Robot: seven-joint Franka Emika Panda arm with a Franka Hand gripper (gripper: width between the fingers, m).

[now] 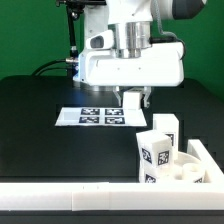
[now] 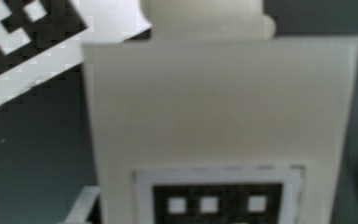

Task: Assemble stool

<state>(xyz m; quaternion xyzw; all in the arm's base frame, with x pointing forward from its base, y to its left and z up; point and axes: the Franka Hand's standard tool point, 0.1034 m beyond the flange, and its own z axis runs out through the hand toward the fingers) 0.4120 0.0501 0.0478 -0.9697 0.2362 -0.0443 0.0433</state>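
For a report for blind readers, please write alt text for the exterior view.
A white robot arm reaches down over a black table, its fingers near the marker board. White stool legs with square tags and a round seat sit at the exterior view's lower right, behind a white bar.

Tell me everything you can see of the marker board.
The marker board is a thin flat white strip printed with two rows of black-and-white square tags. It lies flat on the black table, near its middle. The gripper hangs at its end toward the exterior view's right; whether they touch cannot be told. One tagged corner shows in the wrist view.
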